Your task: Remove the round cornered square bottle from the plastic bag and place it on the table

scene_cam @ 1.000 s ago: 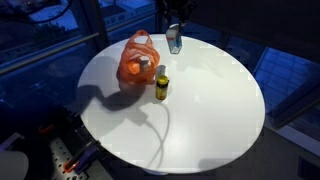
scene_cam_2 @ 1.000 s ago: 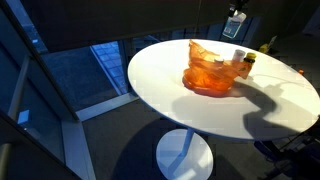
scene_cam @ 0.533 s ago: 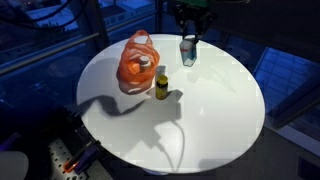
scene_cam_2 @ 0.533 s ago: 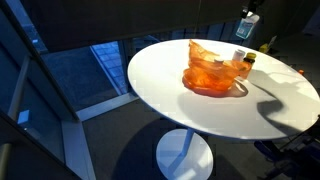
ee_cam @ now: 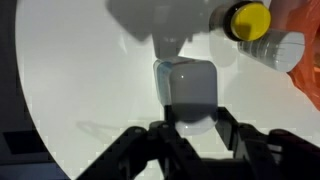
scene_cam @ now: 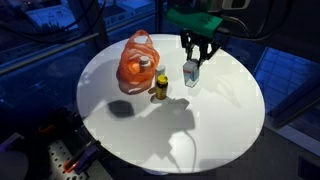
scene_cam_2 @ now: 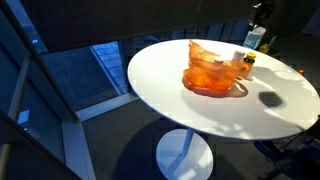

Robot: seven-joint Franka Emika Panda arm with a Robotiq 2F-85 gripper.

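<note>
The black two-fingered tool (ee_cam: 190, 133) is clamping the clear round-cornered square plastic bottle (ee_cam: 188, 90) between its fingers, one on each side of the body. In the wrist view the bottle is showing a pale, glossy top face, square in outline with softly rounded corners, and a translucent greyish body below it. In an exterior view the tool (scene_cam: 196, 57) is reaching down from the arm and holding the bottle (scene_cam: 191, 72) upright and low over the white round surface (scene_cam: 215, 115), outside the bag; whether its base is touching the surface cannot be told. There the bottle is looking see-through with a lighter band near the top. Near it, a small yellow-capped bottle (scene_cam: 160, 87) is standing on the surface. Just beyond that, the orange plastic bag (scene_cam: 136, 60) is sitting with its handles up, and a white-capped bottle (scene_cam: 145, 64) is standing inside it. In an exterior view the bottle (scene_cam_2: 254, 39) is hanging beyond the bag (scene_cam_2: 212, 68), at the far edge of the surface.
</note>
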